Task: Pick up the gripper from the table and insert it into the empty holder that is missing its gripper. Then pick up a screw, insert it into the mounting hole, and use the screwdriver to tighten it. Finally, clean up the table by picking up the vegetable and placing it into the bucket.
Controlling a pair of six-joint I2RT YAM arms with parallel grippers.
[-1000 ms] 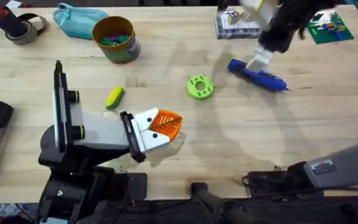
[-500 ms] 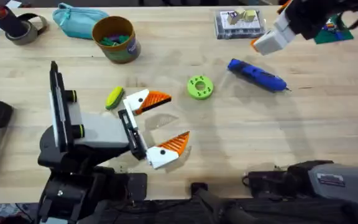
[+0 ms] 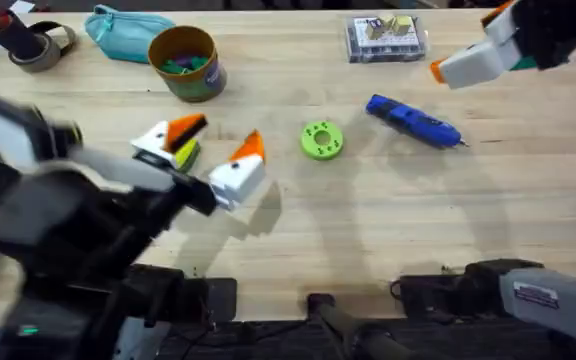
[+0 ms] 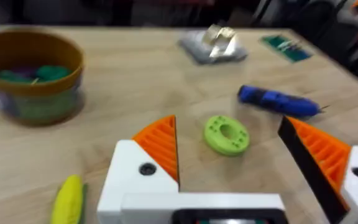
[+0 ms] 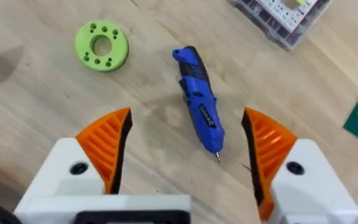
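The job looks to be at its last part, the clean-up. The screwdriver (image 3: 414, 120) lies loose on the desk (image 3: 388, 230), bit pointing toward four o'clock in the overhead view, and neither claw grips it. Whether the screw got tightened cannot be told from here. The vegetable (image 3: 182, 155) is still on the desk, not yet in the bucket (image 3: 184, 62), so that step is left.

The left claw (image 3: 208, 155) is spread wide and hangs right at the vegetable, with one finger above it and the other toward three o'clock of it. Its wrist camera shows the vegetable (image 4: 67, 199) just beside one orange pad, not yet between the two. The right claw (image 5: 185, 155) is also wide and empty, raised over the screwdriver (image 5: 199, 106) near the far right edge of the desk.

The bucket sits near twelve o'clock of the vegetable, close to the far edge, with a teal pouch (image 3: 123, 32) touching or nearly touching it at ten o'clock. The path between vegetable and bucket looks open. A green disc (image 3: 321, 140) lies toward three o'clock, well apart, and a clear parts box (image 3: 386, 38) sits at the far edge. The desk just nearer than the disc is bare wood.
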